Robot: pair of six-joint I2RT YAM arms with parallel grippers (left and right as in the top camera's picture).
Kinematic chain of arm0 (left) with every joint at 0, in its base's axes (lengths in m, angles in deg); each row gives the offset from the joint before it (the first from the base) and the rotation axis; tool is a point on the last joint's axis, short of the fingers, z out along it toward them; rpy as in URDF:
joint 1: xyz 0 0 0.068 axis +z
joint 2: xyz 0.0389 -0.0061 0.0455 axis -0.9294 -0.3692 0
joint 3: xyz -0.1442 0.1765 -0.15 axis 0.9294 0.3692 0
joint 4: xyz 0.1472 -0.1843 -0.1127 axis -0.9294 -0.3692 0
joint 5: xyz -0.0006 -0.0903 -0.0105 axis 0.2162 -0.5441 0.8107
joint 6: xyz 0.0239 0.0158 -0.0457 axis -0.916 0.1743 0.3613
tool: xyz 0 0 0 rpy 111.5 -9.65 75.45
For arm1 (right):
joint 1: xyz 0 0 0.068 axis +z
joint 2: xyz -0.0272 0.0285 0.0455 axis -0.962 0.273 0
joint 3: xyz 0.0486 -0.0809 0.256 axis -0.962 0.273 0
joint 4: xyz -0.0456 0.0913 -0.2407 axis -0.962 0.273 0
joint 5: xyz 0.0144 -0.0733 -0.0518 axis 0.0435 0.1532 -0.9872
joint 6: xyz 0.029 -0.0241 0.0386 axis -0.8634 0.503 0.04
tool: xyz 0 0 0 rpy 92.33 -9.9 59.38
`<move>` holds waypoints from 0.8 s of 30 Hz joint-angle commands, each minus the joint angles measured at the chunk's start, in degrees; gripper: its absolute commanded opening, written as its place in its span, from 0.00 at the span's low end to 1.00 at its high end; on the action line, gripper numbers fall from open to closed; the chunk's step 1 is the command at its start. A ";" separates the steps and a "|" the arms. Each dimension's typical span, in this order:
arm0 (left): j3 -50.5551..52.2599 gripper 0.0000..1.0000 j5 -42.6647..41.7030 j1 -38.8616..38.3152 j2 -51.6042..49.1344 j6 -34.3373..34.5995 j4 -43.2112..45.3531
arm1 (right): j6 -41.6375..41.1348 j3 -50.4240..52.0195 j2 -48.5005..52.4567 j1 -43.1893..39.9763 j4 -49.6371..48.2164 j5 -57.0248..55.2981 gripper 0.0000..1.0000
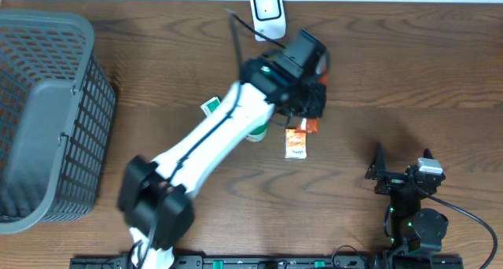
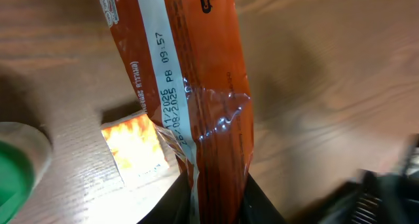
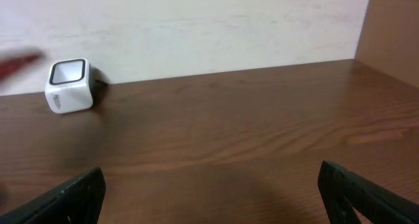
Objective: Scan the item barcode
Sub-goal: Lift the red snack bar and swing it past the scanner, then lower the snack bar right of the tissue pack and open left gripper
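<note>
My left gripper [image 1: 311, 105] is shut on the lower end of an orange-red snack packet [image 2: 196, 86], which stands up between the jaws in the left wrist view with a white printed date strip facing the camera. From overhead the packet [image 1: 311, 126] hangs just under the gripper, a short way in front of the white cube scanner [image 1: 267, 9] at the table's back edge. No barcode shows. My right gripper [image 1: 401, 165] rests open near the front right with nothing in it. In its own view the jaws [image 3: 213, 194] stand wide and the scanner [image 3: 69, 86] sits far left.
A small orange-and-white packet [image 1: 295, 143] lies on the table below the held one. A green-lidded white cup [image 1: 256, 131] and a green-white sachet [image 1: 211, 106] lie beside the left arm. A grey mesh basket [image 1: 47, 112] fills the left side.
</note>
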 commanded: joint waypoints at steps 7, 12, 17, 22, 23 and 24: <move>0.13 0.15 2.19 -6.05 -11.04 -1.57 2.56 | 0.50 0.22 -0.31 -0.31 0.09 0.26 0.99; 0.15 0.15 2.60 -8.07 -13.25 4.57 6.05 | 0.50 0.22 -0.31 -0.31 0.09 0.26 0.99; 0.79 0.15 14.21 -8.46 -13.66 19.12 5.64 | 0.50 0.22 -0.31 -0.31 0.09 0.26 0.99; 1.05 0.22 22.67 -8.46 -13.68 35.60 4.50 | 0.50 0.22 -0.31 -0.31 0.09 0.26 0.99; 1.05 0.24 22.69 -8.46 -13.68 39.39 4.55 | 0.50 0.22 -0.31 -0.31 0.09 0.26 0.99; 1.05 0.29 22.67 -8.46 -13.68 42.99 4.52 | 0.50 0.22 -0.31 -0.31 0.09 0.26 0.99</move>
